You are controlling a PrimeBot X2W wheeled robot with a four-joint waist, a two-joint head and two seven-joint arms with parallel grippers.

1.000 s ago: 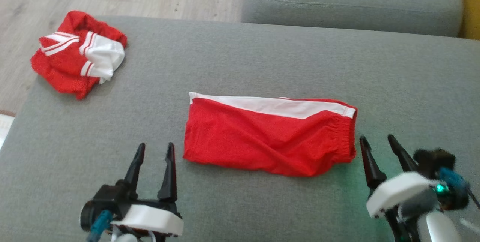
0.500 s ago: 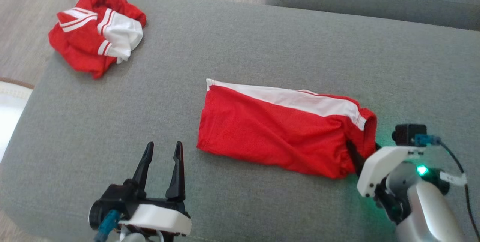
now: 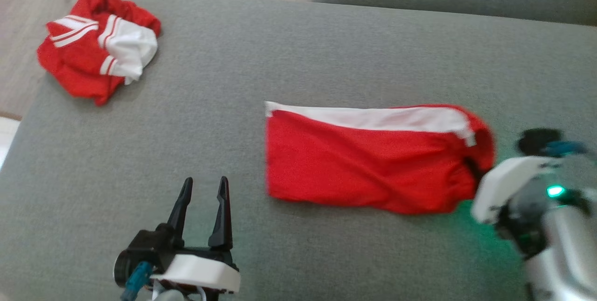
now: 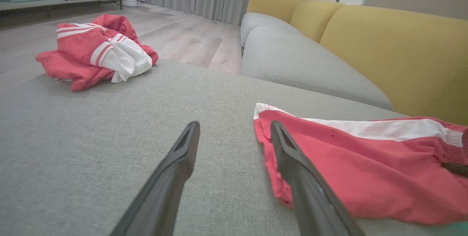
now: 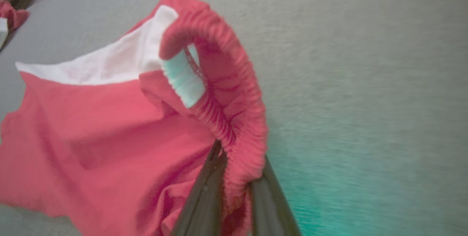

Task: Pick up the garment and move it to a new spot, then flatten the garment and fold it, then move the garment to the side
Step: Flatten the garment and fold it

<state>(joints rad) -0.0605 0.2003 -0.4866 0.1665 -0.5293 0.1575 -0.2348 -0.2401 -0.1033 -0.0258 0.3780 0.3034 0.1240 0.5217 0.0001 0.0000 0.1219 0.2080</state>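
Fingers on my right arm (image 5: 201, 199) clenched, grasping cloth. Grey sofa cushion (image 3: 326, 49) carries everything. Red shorts (image 3: 364, 165) lie folded near its middle, right end raised off it, likely so I can drag them aside. Crumpled red-and-white garment (image 3: 93, 53) sits at far left corner, well apart, out of the way. Elastic waistband (image 5: 237, 93) is what's pinched. Left fingers (image 3: 223, 212) spread, released, empty, near the shorts' left edge.

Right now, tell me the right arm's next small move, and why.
Probably raise the right gripper a little: it is shut on the red shorts' waistband while the rest lies flat on the grey cushion, so lifting first should spare the fold from dragging.
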